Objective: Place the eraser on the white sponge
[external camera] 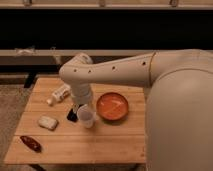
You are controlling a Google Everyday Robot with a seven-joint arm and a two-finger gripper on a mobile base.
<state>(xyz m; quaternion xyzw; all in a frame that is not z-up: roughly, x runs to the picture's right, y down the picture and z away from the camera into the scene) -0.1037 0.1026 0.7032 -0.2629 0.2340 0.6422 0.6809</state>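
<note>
The eraser (pixel 72 115) is a small black block on the wooden table (pixel 110 142), just left of the white cup (pixel 85 116) and partly hidden by the arm. The white sponge (pixel 48 122) lies flat on the table's left side, well left of the eraser. My gripper (pixel 78 106) points down from the arm's wrist, right above the eraser and the cup.
An orange bowl (pixel 112 106) stands right of the cup. A white bottle (pixel 59 94) lies on its side at the back left. A dark red-brown elongated object (pixel 31 143) lies near the front left corner. My arm spans the table's right half.
</note>
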